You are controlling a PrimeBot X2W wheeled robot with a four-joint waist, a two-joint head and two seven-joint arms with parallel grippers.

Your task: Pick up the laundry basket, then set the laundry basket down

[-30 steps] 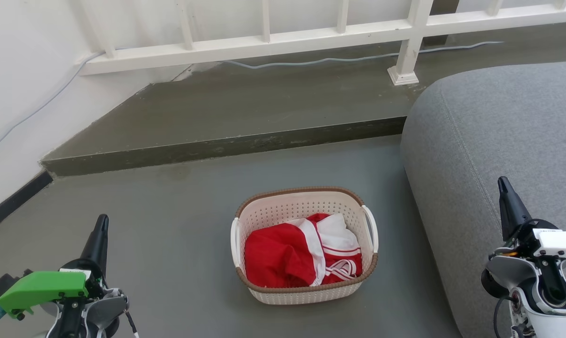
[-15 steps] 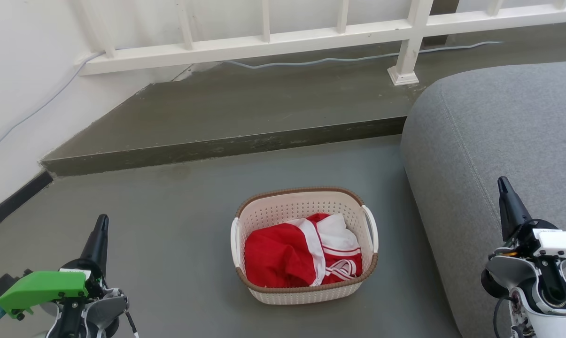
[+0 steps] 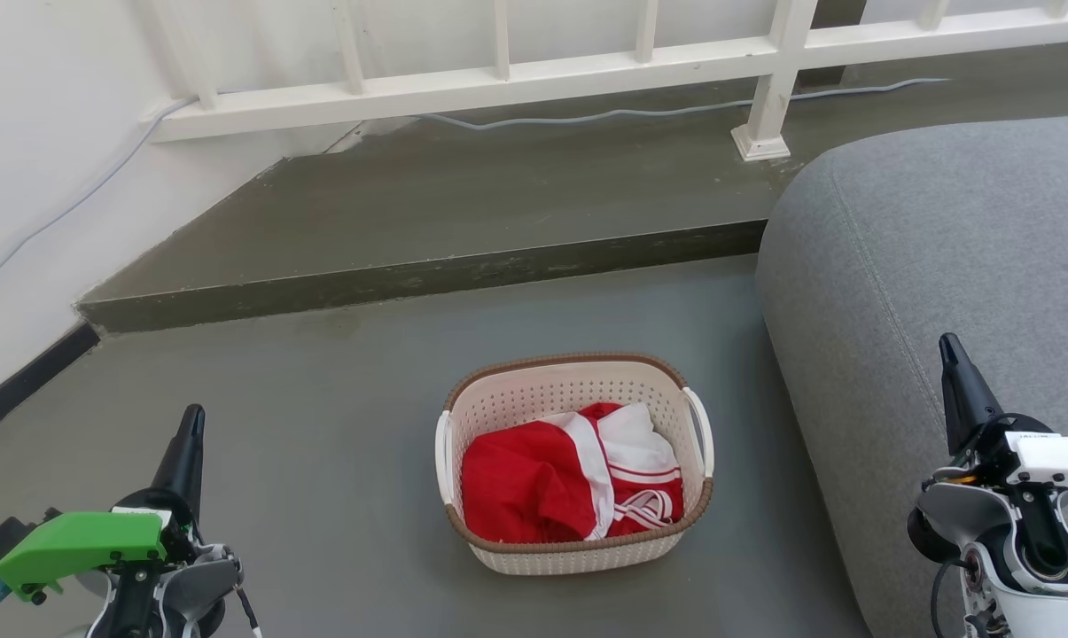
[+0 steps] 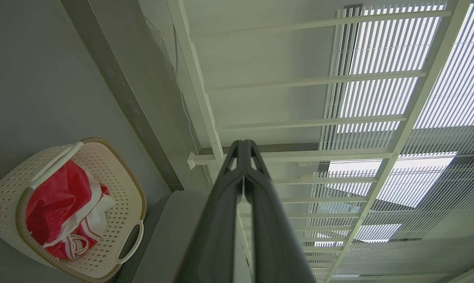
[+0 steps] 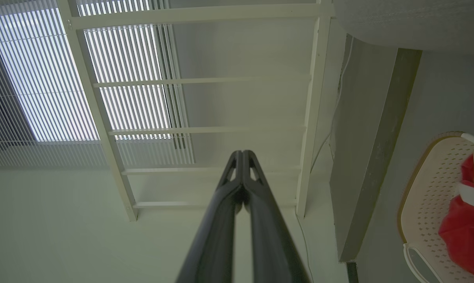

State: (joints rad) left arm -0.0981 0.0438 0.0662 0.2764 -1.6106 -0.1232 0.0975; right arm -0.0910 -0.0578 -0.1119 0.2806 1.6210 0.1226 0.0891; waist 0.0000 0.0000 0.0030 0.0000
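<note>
Pressing its two dark fingers together on nothing, the left gripper (image 3: 190, 434) stands at the lower left of the head view. The right gripper (image 3: 954, 363) is likewise closed and empty at the lower right, against the grey sofa (image 3: 941, 230). Between them, well apart from both, the laundry basket (image 3: 569, 394) sits upright on the grey floor (image 3: 321, 399) with red and white clothes (image 3: 542, 478) inside.

Over the last second nothing has shifted; arms, basket and camera match the earlier pictures. That stillness fits either a pause ahead of a lift or a basket already set back down.

The wrist views settle what the head view leaves unclear, that the fingertips meet. The left wrist view adds window blinds (image 4: 378, 98) beyond the railing (image 4: 205, 98). The head view gives the gap from each gripper to the basket.
</note>
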